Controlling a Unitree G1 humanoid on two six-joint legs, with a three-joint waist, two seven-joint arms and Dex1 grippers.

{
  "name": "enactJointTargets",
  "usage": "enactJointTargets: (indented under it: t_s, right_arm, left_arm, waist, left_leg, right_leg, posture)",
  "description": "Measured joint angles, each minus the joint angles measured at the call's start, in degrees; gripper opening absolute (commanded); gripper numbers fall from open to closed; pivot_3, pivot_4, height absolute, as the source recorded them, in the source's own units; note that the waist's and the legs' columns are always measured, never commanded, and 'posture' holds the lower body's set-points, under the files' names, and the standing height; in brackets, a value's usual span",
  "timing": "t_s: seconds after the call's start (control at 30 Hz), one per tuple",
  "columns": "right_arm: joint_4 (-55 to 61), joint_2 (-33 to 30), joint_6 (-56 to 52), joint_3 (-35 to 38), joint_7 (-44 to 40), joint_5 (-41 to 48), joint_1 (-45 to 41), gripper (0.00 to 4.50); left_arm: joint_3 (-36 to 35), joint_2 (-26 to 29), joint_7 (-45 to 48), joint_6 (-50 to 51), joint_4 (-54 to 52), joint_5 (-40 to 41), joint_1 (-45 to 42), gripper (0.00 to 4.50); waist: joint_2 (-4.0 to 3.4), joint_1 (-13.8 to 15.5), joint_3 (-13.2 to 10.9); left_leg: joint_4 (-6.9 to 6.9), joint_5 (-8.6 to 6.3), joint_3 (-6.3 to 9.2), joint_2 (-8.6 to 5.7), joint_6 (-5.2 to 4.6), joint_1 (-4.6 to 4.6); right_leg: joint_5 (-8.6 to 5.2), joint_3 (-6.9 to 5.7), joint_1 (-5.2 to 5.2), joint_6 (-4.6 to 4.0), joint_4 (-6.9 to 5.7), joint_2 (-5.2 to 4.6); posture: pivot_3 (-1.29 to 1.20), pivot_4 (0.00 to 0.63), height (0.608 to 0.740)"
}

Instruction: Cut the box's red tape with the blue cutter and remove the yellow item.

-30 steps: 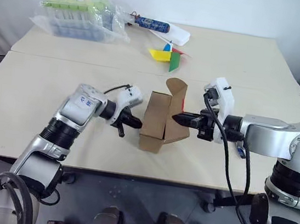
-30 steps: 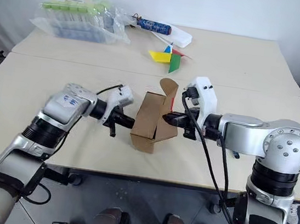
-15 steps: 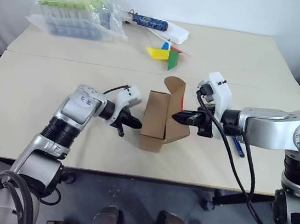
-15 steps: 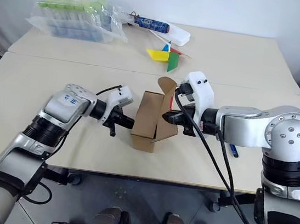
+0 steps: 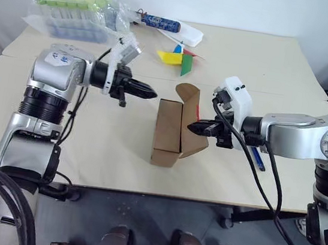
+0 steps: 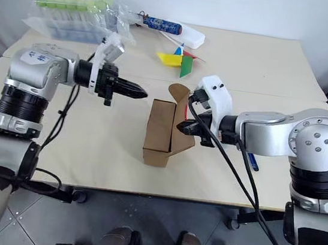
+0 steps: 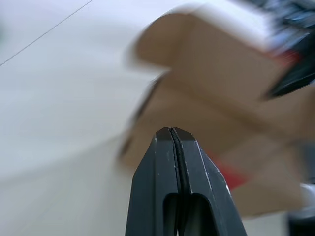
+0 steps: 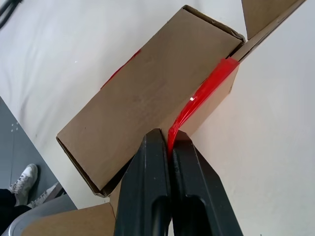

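The box [image 5: 168, 133] sits at the near middle of the table [image 5: 279, 71], resting on its side with its lid flap [image 5: 189, 94] standing open at the far end. At its right, the right gripper [image 8: 167, 142] is clenched on a loose strip of the red tape [image 8: 199, 96], which runs from the pinched fingers to the box's edge. The blue cutter [image 5: 258, 158] lies on the table beneath that arm. Left of the box and farther back, the left gripper [image 5: 150, 90] hovers with its jaws pressed together, empty, pointing right. At the far side lie a pinwheel [image 5: 177, 58], a blue-patterned tube [image 5: 170, 27] and a clear plastic package [image 5: 76, 11].
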State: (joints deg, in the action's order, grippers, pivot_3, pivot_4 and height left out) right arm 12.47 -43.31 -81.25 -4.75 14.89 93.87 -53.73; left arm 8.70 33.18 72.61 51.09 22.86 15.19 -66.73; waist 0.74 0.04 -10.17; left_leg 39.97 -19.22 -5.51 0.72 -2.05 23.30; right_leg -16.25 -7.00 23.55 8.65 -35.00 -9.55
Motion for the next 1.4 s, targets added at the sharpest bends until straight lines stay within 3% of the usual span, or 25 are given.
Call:
enactJointTargets:
  t_s: [0.23, 0.37, 0.67, 0.97, 1.13, 1.4]
  right_arm:
    - [-0.54, -0.05, -0.4, -0.33, -1.15, -1.39, -0.57, 0.03]
    - [-0.66, -0.05, -1.14, -0.58, -1.48, -2.08, -1.41, 0.03]
    - [-0.46, -0.88, -2.0, -0.58, -1.7, -2.82, -1.63, 0.03]
    - [-0.14, -3.92, -3.83, -0.5, -1.88, -6.0, 0.45, 0.03]
    - [0.49, -5.65, -4.3, -0.18, -4.72, -10.55, 3.79, 0.03]
    - [0.95, -5.18, -5.67, 0.21, -9.44, -16.71, 5.09, 0.03]
  left_arm:
    - [4.95, -2.45, 0.82, 3.92, -8.53, 2.77, 3.27, 0.0]
    - [9.72, -1.32, 0.78, 2.05, -8.64, 0.95, 5.77, 0.0]
    - [11.96, 0.69, 1.23, -3.68, -8.39, 0.03, 5.76, 0.0]
    - [11.56, 3.55, 1.09, -4.16, -9.08, 0.04, 7.14, 0.0]
    - [8.43, 7.22, 0.15, -1.49, -13.03, 0.36, 10.87, 0.0]
    - [5.74, 7.96, -2.97, 1.51, -14.77, 0.35, 13.69, 0.0]
  waist:
    - [-0.01, -0.23, 0.0]
    - [-0.02, -0.15, -0.01]
    - [-0.02, -0.15, 0.0]
    - [-0.05, -0.44, 0.01]
    - [-0.16, -0.23, 0.08]
    - [-0.24, 1.16, 0.14]
  left_leg:
    - [-0.01, 0.02, 0.01, -0.02, 0.03, -0.05]
    - [0.01, 0.02, 0.02, -0.01, 0.03, -0.04]
    - [0.04, 0.02, 0.06, 0.02, 0.03, -0.09]
    - [0.04, 0.03, -0.03, 0.1, 0.04, -0.22]
    - [0.04, 0.03, -0.04, 0.14, 0.04, -0.23]
    - [0.15, 0.06, -0.01, 0.13, -0.03, -0.26]
  right_leg:
    - [0.0, 0.04, 0.01, 0.0, -0.01, 0.03]
    - [0.0, 0.06, 0.02, -0.01, 0.0, 0.03]
    - [0.0, 0.12, 0.0, -0.01, -0.03, 0.03]
    - [-0.01, 0.25, 0.0, -0.06, -0.06, 0.04]
    - [-0.01, 0.31, 0.0, -0.06, -0.06, 0.03]
    - [-0.01, 0.38, -0.15, -0.07, 0.0, -0.03]
  posture:
    - [0.0, 0.15, 0.74]
    - [0.0, 0.15, 0.74]
    - [0.0, 0.15, 0.74]
    - [0.0, 0.15, 0.74]
    - [0.0, 0.15, 0.74]
    - [0.0, 0.15, 0.74]
